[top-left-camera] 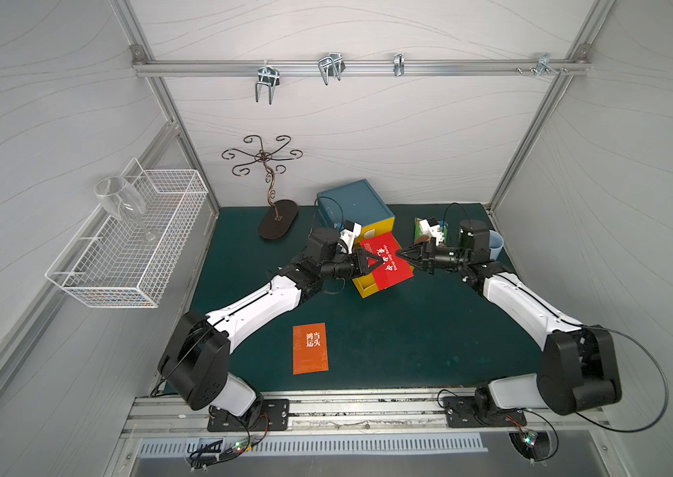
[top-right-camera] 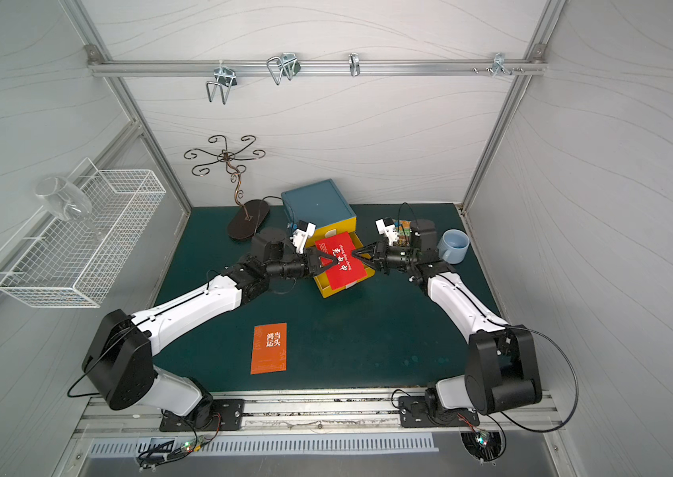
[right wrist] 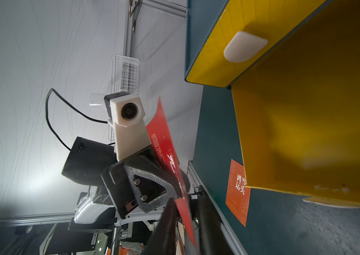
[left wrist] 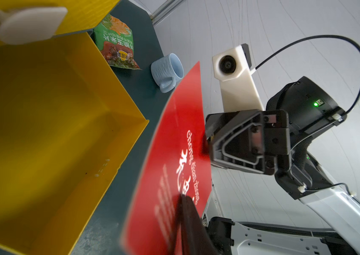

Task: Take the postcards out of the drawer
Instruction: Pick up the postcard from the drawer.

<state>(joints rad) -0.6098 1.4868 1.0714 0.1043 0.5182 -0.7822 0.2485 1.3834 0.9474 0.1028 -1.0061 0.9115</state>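
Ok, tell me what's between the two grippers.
Only the red postcard, spanning the gap from the left gripper to the right gripper above the open yellow drawer. Both top views show it.

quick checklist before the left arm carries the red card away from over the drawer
1. left gripper shut on red postcard: ok
2. right gripper open, fingers apart on either side of the card: ok
3. Postcard lifted clear above yellow drawer: ok
4. Drawer emptied: the floor that shows is bare, but no other red card is in view: cannot tell
5. Bare green mat beside orange postcard to lay it down: ok
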